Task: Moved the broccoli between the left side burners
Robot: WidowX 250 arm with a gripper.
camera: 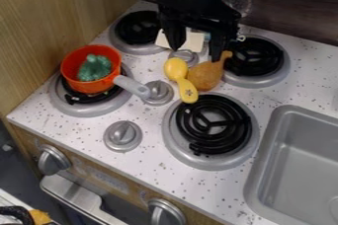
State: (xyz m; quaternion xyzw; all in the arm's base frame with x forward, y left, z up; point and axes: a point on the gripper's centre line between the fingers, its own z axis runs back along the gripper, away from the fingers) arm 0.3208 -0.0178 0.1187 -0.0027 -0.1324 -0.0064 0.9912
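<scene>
I have the broccoli (94, 68) sitting inside the orange pot (90, 86), which rests on the near-left burner (84, 110) as I see it. The pot's grey handle angles toward me and to the right, its end by a stove knob (158, 92).

My claw (195, 54) hangs over the far middle of the stove, between the two far burners, fingers spread wide. It doesn't have hold of anything; a pale flat piece (194, 41) shows between and behind the fingers, and I can't make out what it is.

Just below the claw in my view, a yellow spoon (176, 68) lies beside a brown toy drumstick (204, 76), whose narrow end points up near the right-hand fingertip. The near-right burner (213, 120) is below them, with the grey sink (307, 165) farther right.
</scene>
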